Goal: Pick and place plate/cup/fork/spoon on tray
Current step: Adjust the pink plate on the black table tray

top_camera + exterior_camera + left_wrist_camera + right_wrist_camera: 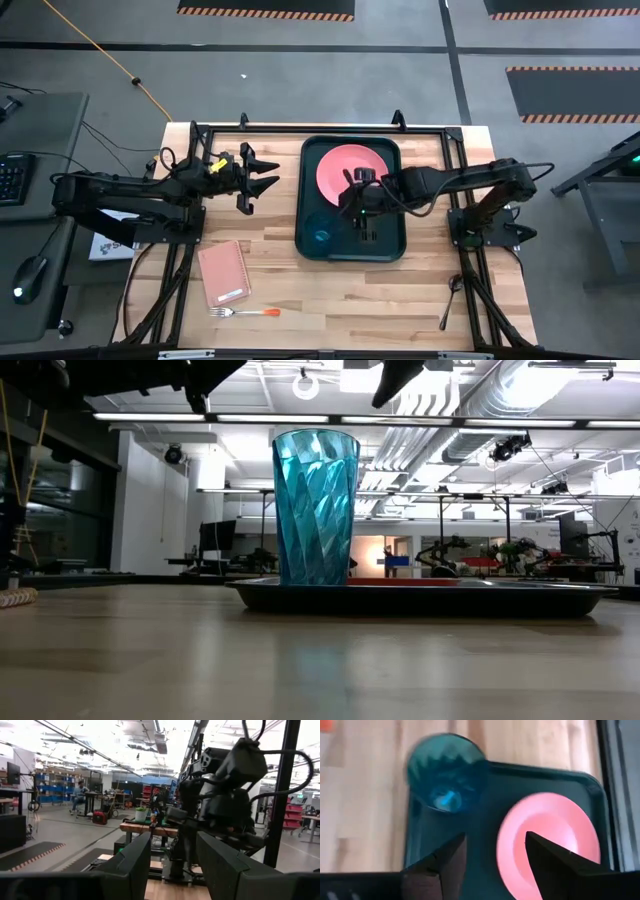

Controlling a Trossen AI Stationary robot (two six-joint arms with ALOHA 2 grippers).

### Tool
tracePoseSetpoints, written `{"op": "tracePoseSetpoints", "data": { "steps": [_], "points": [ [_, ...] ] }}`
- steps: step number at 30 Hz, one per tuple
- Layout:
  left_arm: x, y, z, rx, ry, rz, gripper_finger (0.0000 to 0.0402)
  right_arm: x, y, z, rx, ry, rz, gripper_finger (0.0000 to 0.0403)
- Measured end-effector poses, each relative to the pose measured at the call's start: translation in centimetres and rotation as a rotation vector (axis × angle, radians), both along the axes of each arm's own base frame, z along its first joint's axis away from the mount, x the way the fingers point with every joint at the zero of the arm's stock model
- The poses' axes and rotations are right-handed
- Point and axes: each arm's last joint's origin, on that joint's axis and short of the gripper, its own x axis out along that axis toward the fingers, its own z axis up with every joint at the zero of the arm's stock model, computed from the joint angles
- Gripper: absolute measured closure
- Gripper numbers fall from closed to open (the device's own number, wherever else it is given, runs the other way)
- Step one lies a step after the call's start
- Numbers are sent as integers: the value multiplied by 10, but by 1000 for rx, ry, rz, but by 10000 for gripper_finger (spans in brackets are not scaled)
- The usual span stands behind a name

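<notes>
Hovering over the tray (352, 250), my right gripper (362, 212) hangs with its two dark fingers (445, 865) spread apart and nothing between them. Seen from overhead, it sits above the tray's middle, between the plate (350, 172) and the cup (320, 232).

From my right wrist, the cup (447, 772) stands upright in one corner of the tray (490, 840), clear of my fingers, and the salmon-pink plate (550, 847) lies flat on the tray floor beside it. At table height the teal cup (315, 508) rises from the tray (420, 598), with a thin red edge of the plate (400, 582) showing just over the rim.

My left gripper (262, 183) waits raised over the wood to the left of the tray, its fingers (130, 865) parted and empty.

Off the tray, the fork (245, 312) with its orange handle lies on the table (330, 300) near the front edge, to the tray's lower left, just below a pink notebook (223, 274). The spoon (452, 295) lies well apart to the tray's lower right, by the table's right edge near the frame.
</notes>
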Motion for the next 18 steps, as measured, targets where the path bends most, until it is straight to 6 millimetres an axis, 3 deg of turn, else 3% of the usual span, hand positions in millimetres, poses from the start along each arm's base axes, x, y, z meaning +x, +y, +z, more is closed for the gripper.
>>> {"op": "tracePoseSetpoints", "data": {
  "steps": [3, 6, 11, 18],
  "points": [
    [0, 0, 0, -18, -1, -6, 252, 0, -10, -5, -13, 14, -34, 220],
    [0, 0, -1, -25, 12, -7, 252, -5, -22, -26, 4, 43, -50, 232],
    [1, 0, -3, -28, 34, -9, 252, -37, -47, -65, 29, 53, -140, 257],
    [1, 0, -3, -27, 31, -6, 252, -85, -96, -91, -30, -269, -471, 313]
  ]
}}
